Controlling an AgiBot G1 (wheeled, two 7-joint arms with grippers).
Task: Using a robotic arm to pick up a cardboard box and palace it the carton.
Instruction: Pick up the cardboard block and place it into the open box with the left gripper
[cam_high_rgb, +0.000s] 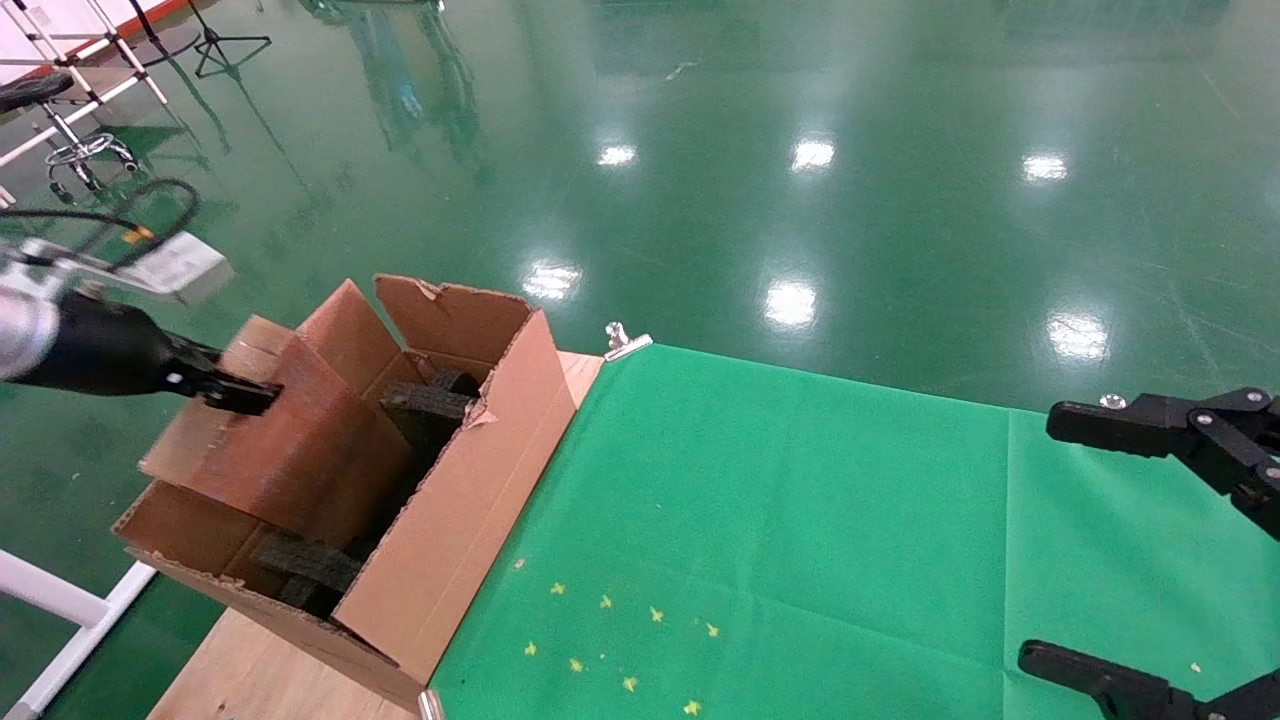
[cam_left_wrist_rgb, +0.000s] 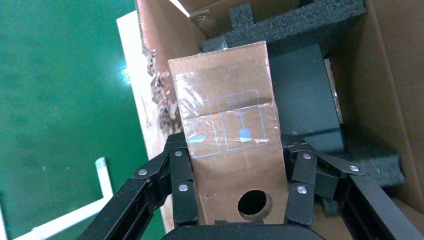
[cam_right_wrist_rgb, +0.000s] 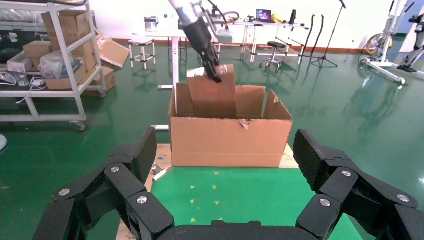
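Note:
The small cardboard box has shiny tape on top and a round hole in one face. My left gripper is shut on its two long sides. In the head view the box hangs tilted over the open carton, held by the left gripper on the robotic arm. Seen from the right wrist, the box sticks up above the carton rim between the flaps. Black foam blocks lie inside. My right gripper stands open over the cloth at the far right, holding nothing.
A green cloth covers the table, with small yellow marks near the front. Bare wood shows under the carton at the left end, and a metal clip sits on the back edge. A shelving cart stands on the floor beyond.

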